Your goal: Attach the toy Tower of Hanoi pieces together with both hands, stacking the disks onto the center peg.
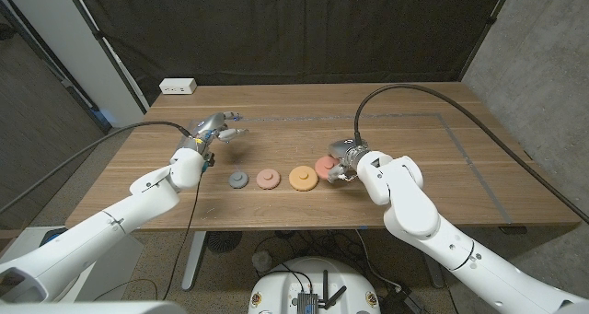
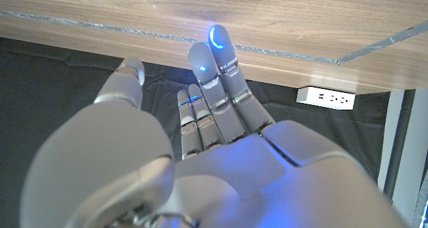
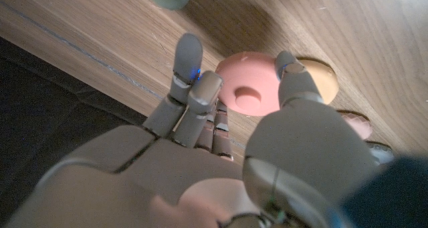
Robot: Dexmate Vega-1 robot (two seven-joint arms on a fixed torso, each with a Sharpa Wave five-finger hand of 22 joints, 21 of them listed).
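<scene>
Right hand [image 1: 342,162]: fingers spread around the coral-pink disk [image 1: 325,165], thumb on one side and the others on the opposite side, seen plainly in the right wrist view; whether it already grips the disk or only brackets it cannot be told. That disk [image 3: 249,91] is at the right end of the row; whether it is clear of the wooden surface [image 1: 405,144] cannot be told either.

Row of disks, running left from it: orange disk [image 1: 302,177], just beside the coral one; pale pink disk [image 1: 268,178]; small grey disk [image 1: 239,179]. These three lie singly on the surface; none is stacked. A center peg or base cannot be made out in any view.

Left hand [image 1: 213,130]: raised above the surface behind the grey disk, fingers extended and apart, holding nothing.

Progress, as judged: at the start, no piece joined, every disk left to place.

Other items: white power strip [image 1: 178,87] at the far left edge; a taped outline [image 1: 465,153] on the surface. Nothing stands between the hands and the row.
</scene>
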